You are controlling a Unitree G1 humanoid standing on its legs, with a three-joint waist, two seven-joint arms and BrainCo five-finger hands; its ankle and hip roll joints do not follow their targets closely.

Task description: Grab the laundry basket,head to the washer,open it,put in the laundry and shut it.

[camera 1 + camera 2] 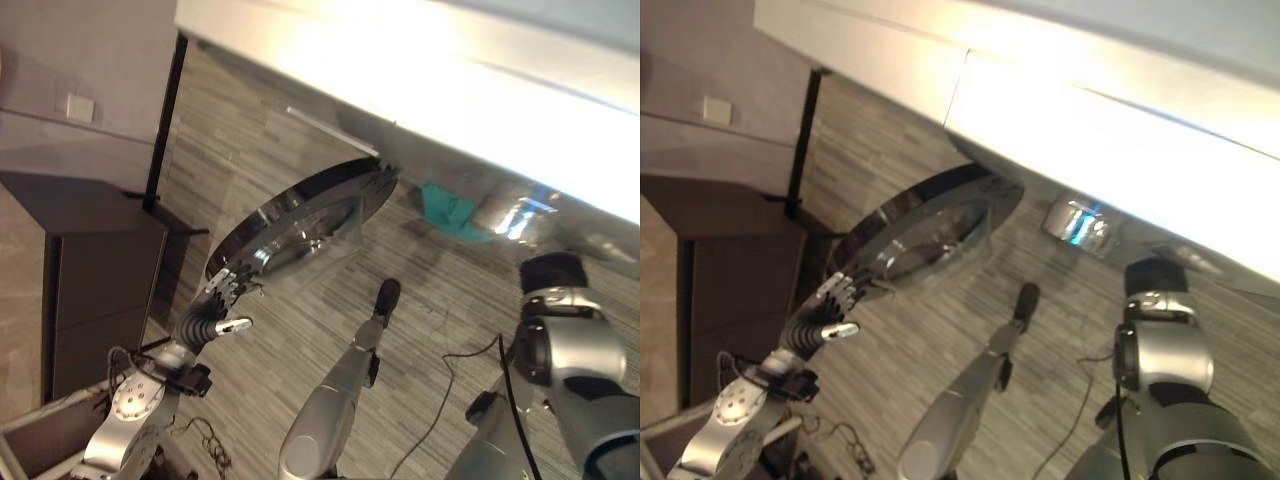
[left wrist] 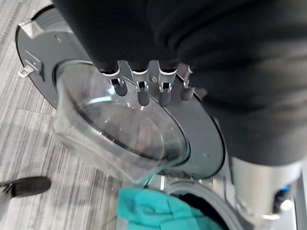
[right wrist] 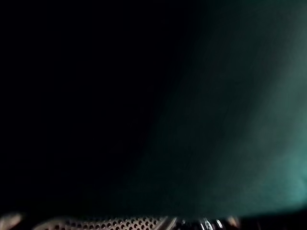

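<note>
The washer door [image 1: 300, 225] is standing swung wide open, the left hand [image 1: 222, 300] touching its rim with straight fingers [image 2: 141, 93]. Teal laundry [image 1: 447, 210] is held in the right hand at the drum mouth, hiding the hand's fingers.

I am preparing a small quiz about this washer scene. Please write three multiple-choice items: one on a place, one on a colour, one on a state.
1. Where are the left robot hand's fingers?
A. on the washer door
B. on the dark cabinet
C. on the wall socket

2. What colour is the cloth at the drum opening?
A. red
B. teal
C. yellow

3. In what state is the washer door?
A. shut
C. taken off
B. swung open

Key:
1 A, the left robot hand touches the washer door at its rim.
2 B, the cloth is teal.
3 B, the door stands away from the drum opening.
</note>
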